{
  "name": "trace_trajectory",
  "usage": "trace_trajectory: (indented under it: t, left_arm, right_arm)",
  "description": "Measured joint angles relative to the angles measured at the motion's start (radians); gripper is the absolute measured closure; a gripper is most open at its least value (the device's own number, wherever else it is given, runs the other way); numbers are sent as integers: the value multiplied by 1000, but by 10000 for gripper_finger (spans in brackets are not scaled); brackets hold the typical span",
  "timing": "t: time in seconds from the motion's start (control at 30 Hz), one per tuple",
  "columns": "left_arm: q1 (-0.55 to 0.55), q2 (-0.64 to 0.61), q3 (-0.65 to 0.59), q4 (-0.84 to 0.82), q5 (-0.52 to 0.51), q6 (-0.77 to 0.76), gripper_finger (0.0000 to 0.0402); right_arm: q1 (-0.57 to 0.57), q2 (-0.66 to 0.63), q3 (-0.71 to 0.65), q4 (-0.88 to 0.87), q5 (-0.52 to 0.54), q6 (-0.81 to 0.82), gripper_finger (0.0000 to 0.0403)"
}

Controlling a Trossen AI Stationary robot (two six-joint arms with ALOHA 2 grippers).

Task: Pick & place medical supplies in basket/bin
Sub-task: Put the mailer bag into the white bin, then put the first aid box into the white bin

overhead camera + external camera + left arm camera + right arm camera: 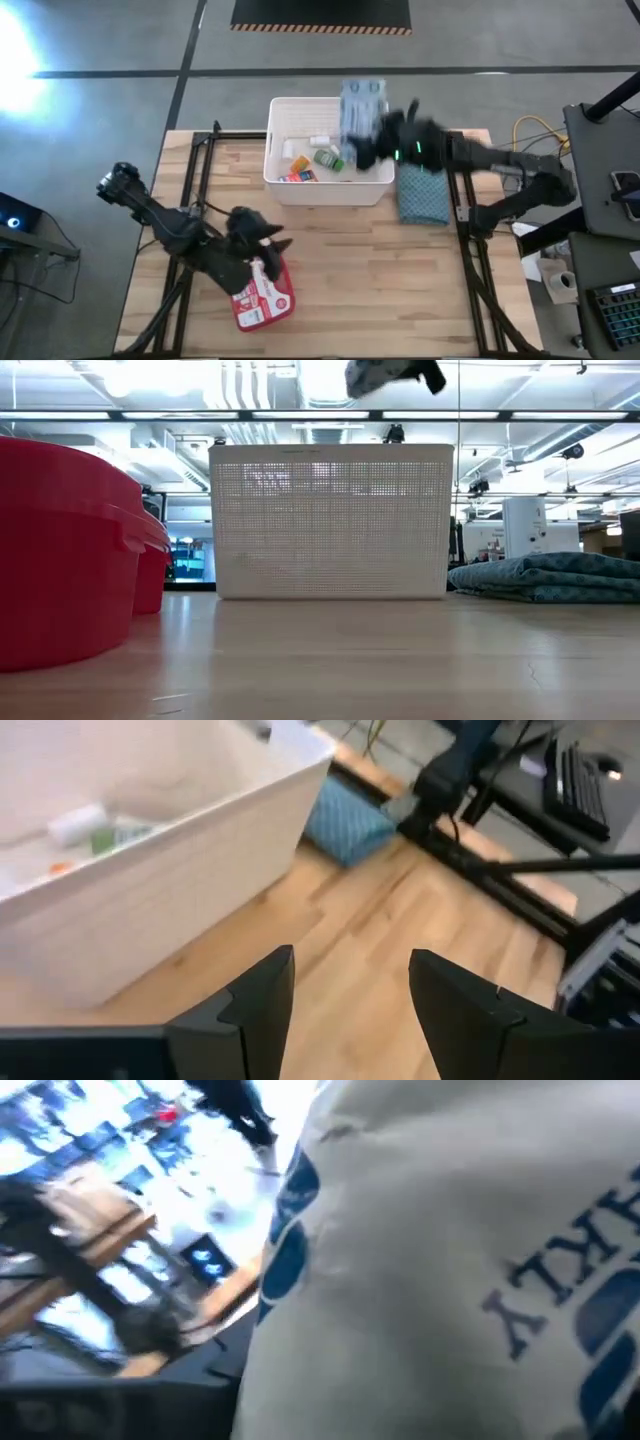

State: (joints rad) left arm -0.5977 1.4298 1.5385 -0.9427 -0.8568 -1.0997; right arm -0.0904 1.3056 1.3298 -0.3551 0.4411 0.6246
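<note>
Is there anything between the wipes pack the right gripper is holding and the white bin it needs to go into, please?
Nothing visible blocks it. The right gripper holds the wipes pack above the bin, over its right side. Small supplies lie on the bin's floor, but open room remains. The left gripper waits by the red first-aid case.

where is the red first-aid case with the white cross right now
In the high view the red first-aid case with the white cross lies on the wooden table near its front left, beside the left gripper, well short of the white plastic tub.
</note>
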Motion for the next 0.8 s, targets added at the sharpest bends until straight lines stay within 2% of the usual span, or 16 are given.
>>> trace_trajectory:
  t: [0.07, 0.13, 0.2, 0.23, 0.3, 0.33, 0.47, 0.53, 0.63, 0.7, 0.8]
  left_arm:
    - [-22, -24, -4, -76, 26, -76, 222]
    - [-52, -40, -9, -186, 109, -161, 222]
    - [-73, -40, -9, -273, 213, -228, 222]
    - [-88, -36, -10, -324, 259, -267, 222]
    - [-125, -27, -15, -407, 326, -352, 222]
    - [-148, -21, -21, -457, 345, -402, 222]
    - [-289, -11, -105, -625, 475, -704, 222]
    - [-378, -14, -174, -604, 552, -876, 222]
    - [-499, -31, -299, -424, 561, -1114, 222]
    - [-507, -35, -392, -269, 598, -1119, 222]
    - [-476, -26, -533, -75, 612, -1101, 222]
  right_arm:
    - [-134, 57, 112, -138, -104, -23, 176]
    - [-223, 134, 219, -269, -275, -18, 119]
    - [-269, 210, 294, -439, -422, 0, 66]
    - [-267, 238, 320, -485, -453, -3, 45]
    - [-236, 269, 357, -500, -450, -27, 18]
    - [-215, 278, 368, -514, -415, -42, 12]
    - [-109, 285, 391, -595, -186, -61, 14]
    - [-26, 267, 391, -604, -150, -51, 14]
    - [129, 245, 352, -604, -237, 41, 14]
    - [216, 262, 285, -575, -320, 137, 14]
    - [286, 308, 149, -355, -356, 287, 13]
